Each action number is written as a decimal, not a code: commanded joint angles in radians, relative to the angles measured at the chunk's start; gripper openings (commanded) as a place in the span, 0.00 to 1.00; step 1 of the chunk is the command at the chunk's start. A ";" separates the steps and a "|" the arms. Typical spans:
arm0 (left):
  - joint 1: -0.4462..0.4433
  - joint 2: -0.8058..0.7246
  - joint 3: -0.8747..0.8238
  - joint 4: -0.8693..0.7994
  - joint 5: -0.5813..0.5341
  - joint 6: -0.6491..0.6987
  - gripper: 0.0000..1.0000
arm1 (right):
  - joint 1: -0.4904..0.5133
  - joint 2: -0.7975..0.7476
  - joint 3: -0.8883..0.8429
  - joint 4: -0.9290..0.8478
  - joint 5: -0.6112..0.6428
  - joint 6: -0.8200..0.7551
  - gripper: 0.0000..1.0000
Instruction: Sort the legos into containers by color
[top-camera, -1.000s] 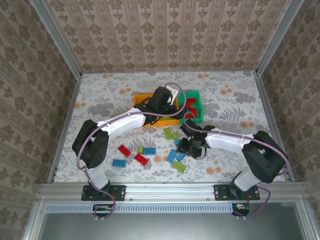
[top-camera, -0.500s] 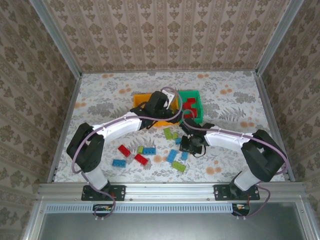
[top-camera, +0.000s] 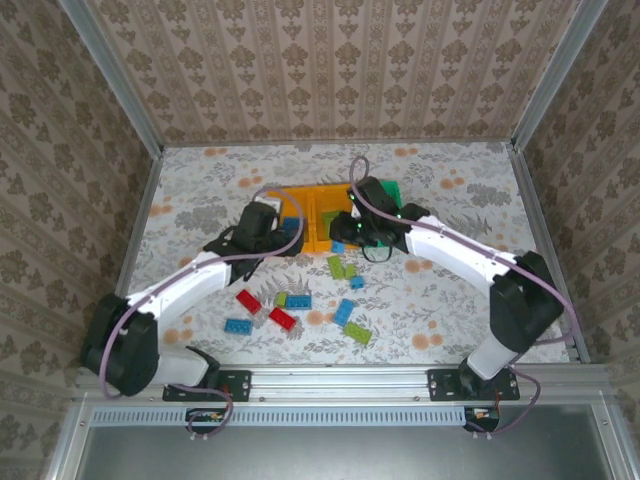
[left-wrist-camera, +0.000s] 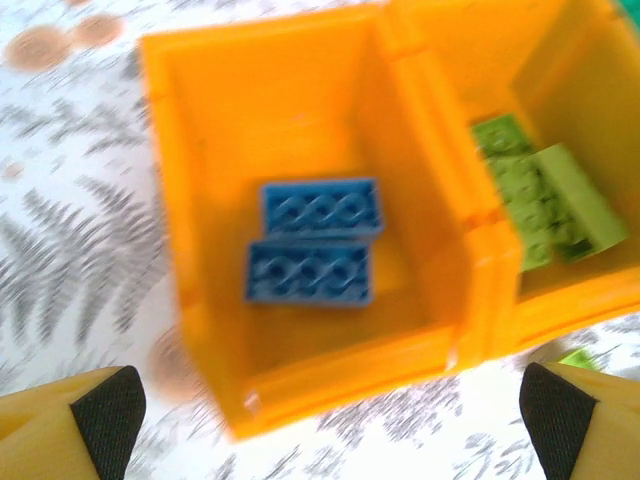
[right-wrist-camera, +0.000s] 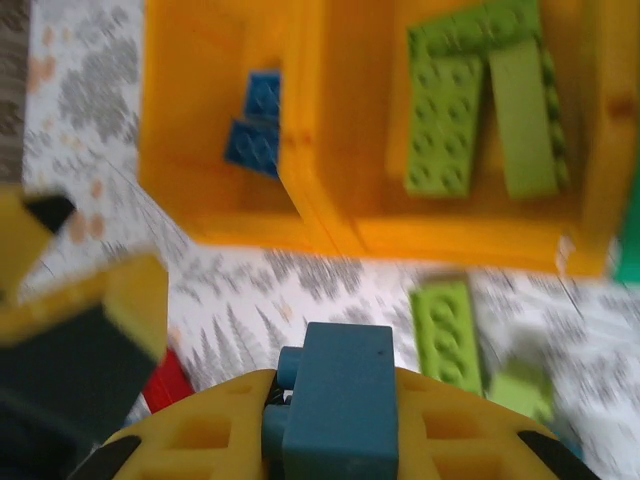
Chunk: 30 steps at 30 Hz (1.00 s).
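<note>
Got a blue brick (right-wrist-camera: 338, 390) pinched in the right tool (right-wrist-camera: 337, 455), jaws narrow on it, hanging just short of the left orange bin (right-wrist-camera: 200, 120). Prob aimed there bc of the 2 blue bricks (left-wrist-camera: 320, 210) inside; lime bricks (left-wrist-camera: 530, 200) in the right orange bin (right-wrist-camera: 350, 120) next door. Can read that grip off the wrist cam, too small from up top. Found the left tool (left-wrist-camera: 330, 410) spread wide & empty by the same bin, maybe to leave room. From up top, lots of loose legos (top-camera: 282, 318) on the worktop (top-camera: 200, 200), unsorted.
</note>
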<state>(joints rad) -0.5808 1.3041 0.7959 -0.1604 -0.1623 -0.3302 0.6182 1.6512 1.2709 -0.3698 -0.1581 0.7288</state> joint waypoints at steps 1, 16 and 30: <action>0.018 -0.100 -0.071 -0.075 -0.015 -0.030 1.00 | -0.013 0.134 0.108 0.111 -0.098 -0.018 0.19; 0.003 -0.286 -0.199 -0.263 0.085 -0.131 1.00 | -0.015 0.528 0.577 0.014 -0.147 -0.026 0.28; -0.089 -0.322 -0.198 -0.486 -0.056 -0.237 1.00 | -0.015 0.570 0.604 -0.006 -0.119 -0.047 0.55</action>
<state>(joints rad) -0.6498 1.0275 0.6041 -0.5495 -0.1593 -0.5255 0.5999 2.2139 1.8458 -0.3496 -0.2848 0.6971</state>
